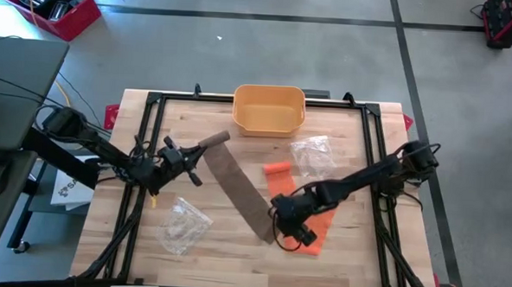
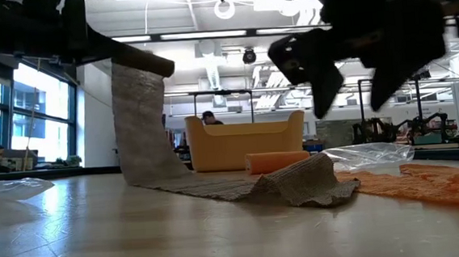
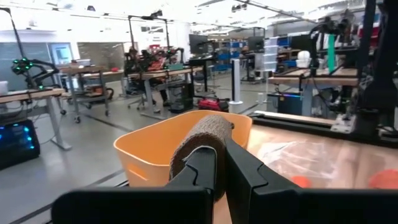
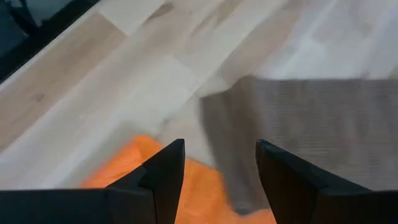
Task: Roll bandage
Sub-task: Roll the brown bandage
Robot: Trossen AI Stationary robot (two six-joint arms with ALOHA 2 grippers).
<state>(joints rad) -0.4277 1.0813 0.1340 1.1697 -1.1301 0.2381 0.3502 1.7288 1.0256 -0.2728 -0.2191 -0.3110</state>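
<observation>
Two-handed: holding roll [image 1: 214, 140] clamped in left gripper [image 1: 186, 154], hovering right gripper [image 1: 290, 225], jaws apart, over bandage [image 1: 241, 189] tail, strip hanging slack.

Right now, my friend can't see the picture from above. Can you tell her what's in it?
The left end effector is shut on the rolled end of a long brown fabric bandage that stretches across the wooden table. The right end effector hangs open over its far end, beside an orange bandage, with a yellow plastic tub at the table's edge.
</observation>
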